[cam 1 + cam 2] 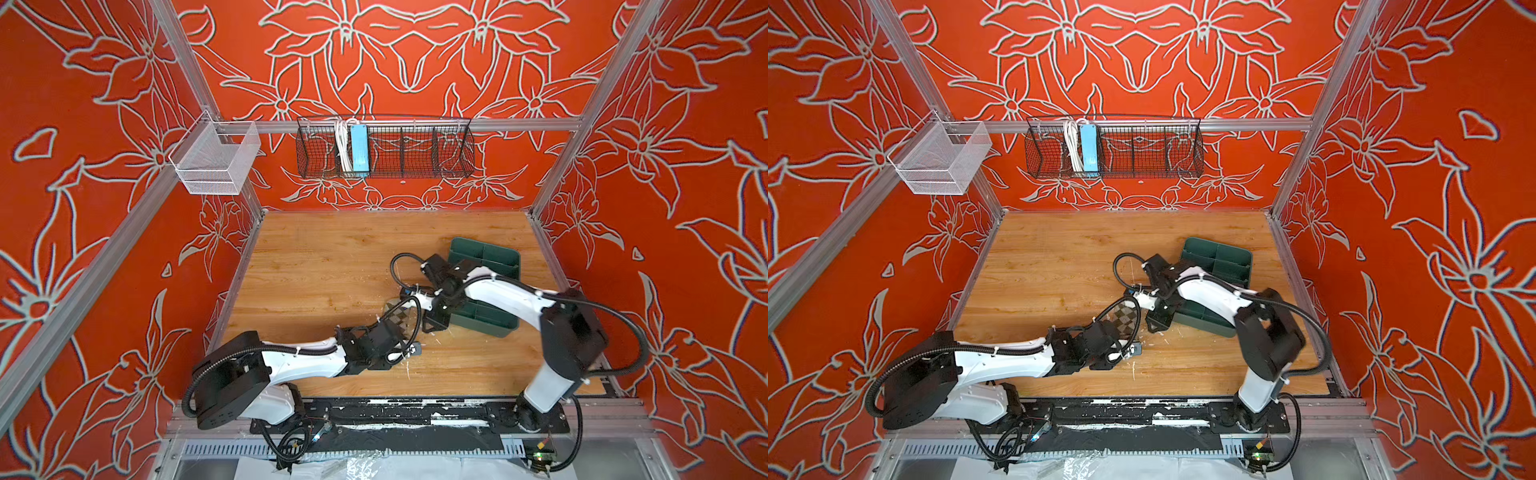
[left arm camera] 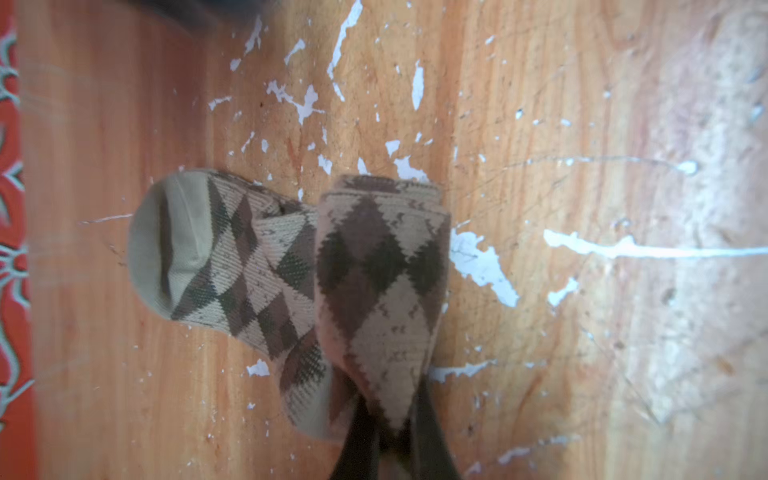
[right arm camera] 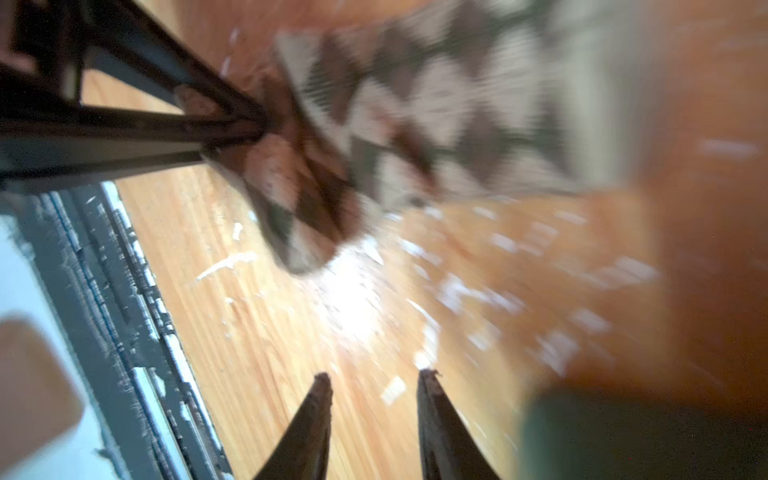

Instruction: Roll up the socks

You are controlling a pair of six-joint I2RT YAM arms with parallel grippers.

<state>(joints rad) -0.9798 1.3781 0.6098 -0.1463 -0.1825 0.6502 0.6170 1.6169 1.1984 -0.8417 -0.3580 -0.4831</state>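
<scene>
Overhead, in both top views, a scuffed wooden worktop is enclosed by red floral walls; the argyle sock near its middle is mostly covered by the arms, a green tray partly so. From the left wrist, the sock's roll is seen pinched by the left end effector, itself cropped. From the right wrist, blurred, the right end effector is spread, empty.

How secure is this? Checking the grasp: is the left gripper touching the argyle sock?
Touching. The left wrist view shows the left gripper closed on a folded end of the argyle sock, with fabric pinched between its jaws.
</scene>
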